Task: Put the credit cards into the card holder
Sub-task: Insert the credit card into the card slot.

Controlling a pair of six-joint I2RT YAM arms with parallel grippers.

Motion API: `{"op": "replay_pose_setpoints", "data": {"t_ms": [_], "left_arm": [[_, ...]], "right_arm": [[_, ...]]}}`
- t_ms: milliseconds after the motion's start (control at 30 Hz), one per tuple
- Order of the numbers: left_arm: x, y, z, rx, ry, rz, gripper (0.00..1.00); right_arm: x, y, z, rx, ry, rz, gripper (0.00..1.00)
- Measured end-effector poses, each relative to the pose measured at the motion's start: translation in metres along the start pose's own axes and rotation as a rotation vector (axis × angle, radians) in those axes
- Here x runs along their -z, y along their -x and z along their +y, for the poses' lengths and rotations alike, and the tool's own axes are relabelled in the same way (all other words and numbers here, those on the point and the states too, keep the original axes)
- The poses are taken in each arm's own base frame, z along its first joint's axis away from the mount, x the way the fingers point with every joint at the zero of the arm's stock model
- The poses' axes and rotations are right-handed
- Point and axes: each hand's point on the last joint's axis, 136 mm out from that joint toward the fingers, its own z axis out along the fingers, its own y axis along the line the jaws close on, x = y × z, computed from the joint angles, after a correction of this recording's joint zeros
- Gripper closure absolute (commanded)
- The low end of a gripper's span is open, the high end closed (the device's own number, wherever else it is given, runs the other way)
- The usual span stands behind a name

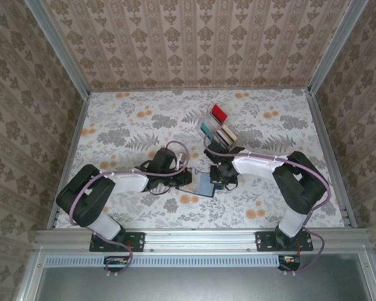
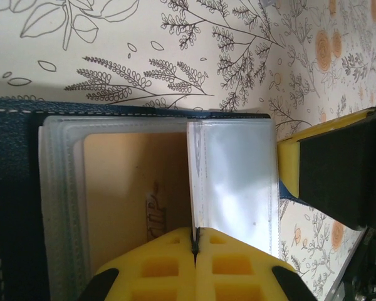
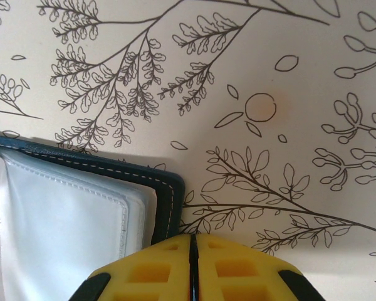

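Open card holder [image 1: 203,184] lies on floral table [image 1: 113,132], damask walls [image 1: 194,37] around.

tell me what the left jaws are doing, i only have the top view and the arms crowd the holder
observer: The left jaws are shut on the edge of a clear sleeve inside the open holder.
operator: any card in it yet
observer: Yes, a tan card sits in the clear pocket beside that sleeve.
operator: and the right jaws
observer: Slightly open, right at the holder's navy corner. I cannot tell whether they pinch it.
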Motion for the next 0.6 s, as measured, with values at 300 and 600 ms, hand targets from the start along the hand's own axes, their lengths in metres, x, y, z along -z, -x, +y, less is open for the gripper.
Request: {"op": "replay_pose_setpoints", "data": {"t_ms": [300, 600], "left_arm": [[-0.0089, -0.0013, -0.0042, 0.007, -0.012, -0.004, 0.94], [-0.0084, -0.0028, -0.0027, 0.014, 0.001, 0.007, 0.94]], "right_arm": [[-0.0008, -0.0007, 0.0001, 0.003, -0.007, 0.004, 0.90], [-0.0005, -0.0006, 0.0003, 0.006, -0.010, 0.000, 0.90]]}}
